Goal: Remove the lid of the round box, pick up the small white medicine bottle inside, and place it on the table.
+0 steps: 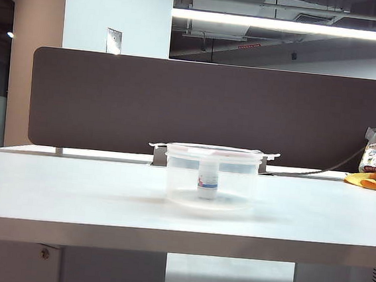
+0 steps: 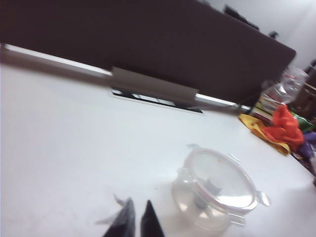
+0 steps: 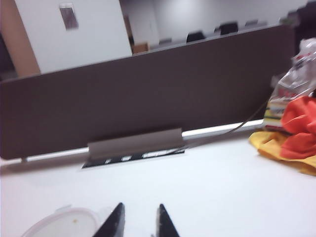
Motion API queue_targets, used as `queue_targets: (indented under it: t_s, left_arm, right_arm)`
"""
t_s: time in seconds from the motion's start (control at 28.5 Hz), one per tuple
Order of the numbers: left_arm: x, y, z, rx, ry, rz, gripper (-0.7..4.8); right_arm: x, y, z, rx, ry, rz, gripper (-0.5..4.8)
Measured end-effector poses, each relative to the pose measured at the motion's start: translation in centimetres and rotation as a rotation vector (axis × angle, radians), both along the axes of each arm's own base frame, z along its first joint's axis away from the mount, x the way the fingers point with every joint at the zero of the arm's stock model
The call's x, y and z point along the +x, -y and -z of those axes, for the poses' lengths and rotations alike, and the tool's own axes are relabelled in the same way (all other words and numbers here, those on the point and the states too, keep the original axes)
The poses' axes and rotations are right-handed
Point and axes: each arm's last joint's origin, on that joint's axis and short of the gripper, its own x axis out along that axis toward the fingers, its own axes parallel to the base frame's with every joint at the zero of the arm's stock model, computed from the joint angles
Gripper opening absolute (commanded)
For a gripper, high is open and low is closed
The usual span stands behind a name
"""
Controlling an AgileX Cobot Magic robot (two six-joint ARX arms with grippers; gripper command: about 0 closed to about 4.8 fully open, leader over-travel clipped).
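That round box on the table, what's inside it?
Through the clear round box, lid on, a small white medicine bottle stands upright in the middle. Nothing else shows inside. The bottle's top is blurred behind the rim, and neither pincer touches the box.

Light source: a ceiling strip light [image 1: 292, 24] glows across the top of the exterior view, blown out to white
Table [image 1: 70, 189]: bright and washed, almost without texture in both wrist views
Shadows: a faint soft one lies under the round box [image 1: 211, 180]; the partition panel [image 1: 211, 110] stays dark and flat
Glare: pale sheen on the lid [image 2: 219, 178]
Sharpness: exterior view fairly crisp; wrist views soft, the near black fingertips [image 3: 116, 223] blurred
Tilt: left wrist view slants
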Motion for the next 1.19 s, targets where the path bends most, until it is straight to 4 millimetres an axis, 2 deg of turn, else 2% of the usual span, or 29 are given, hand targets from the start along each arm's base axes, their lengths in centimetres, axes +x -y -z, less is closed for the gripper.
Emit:
queue_targets:
  t_s: [0.21,0.28,0.42,0.56,0.63,0.67,0.74,0.84,0.88,0.98,1.19]
  left_arm:
    - [4.6,0.1,-3.9,-0.020,-0.106,0.136,0.18]
    - [5.9,0.1,-5.0,-0.028,-0.136,0.174,0.17]
    - [7.5,0.9,-7.6,0.027,-0.139,0.244,0.16]
    - [7.7,2.9,-10.4,0.199,-0.104,0.215,0.15]
    - [8.1,3.9,-11.3,0.276,-0.090,0.183,0.15]
    - [8.4,4.5,-11.5,0.302,-0.093,0.175,0.15]
    - [9.4,5.6,-11.3,0.335,-0.114,0.178,0.16]
    - [11.6,6.5,-9.6,0.354,-0.202,0.209,0.16]
    - [12.2,6.7,-9.0,0.357,-0.233,0.219,0.21]
    - [14.5,7.4,-6.5,0.333,-0.347,0.278,0.98]
    - [18.4,8.8,-1.0,0.268,-0.569,0.399,0.99]
  right_arm:
    - [4.4,-0.3,-3.8,-0.009,-0.188,-0.051,0.84]
    - [5.7,-0.4,-4.4,-0.010,-0.262,-0.075,0.84]
    - [8.4,-0.9,-6.0,-0.030,-0.390,-0.132,0.84]
    - [10.4,-1.8,-5.9,-0.060,-0.511,-0.204,0.91]
    - [11.8,-2.1,-5.2,-0.055,-0.567,-0.264,1.44]
    - [12.3,-2.3,-4.9,-0.049,-0.591,-0.295,1.94]
    - [13.5,-2.6,-3.8,-0.031,-0.640,-0.366,2.72]
    - [15.5,-3.0,-1.5,0.006,-0.741,-0.455,3.25]
    - [16.0,-3.1,-0.8,0.015,-0.771,-0.469,3.29]
    - [17.2,-3.3,1.0,0.063,-0.853,-0.516,3.29]
    - [19.6,-3.9,5.0,0.198,-1.012,-0.596,3.28]
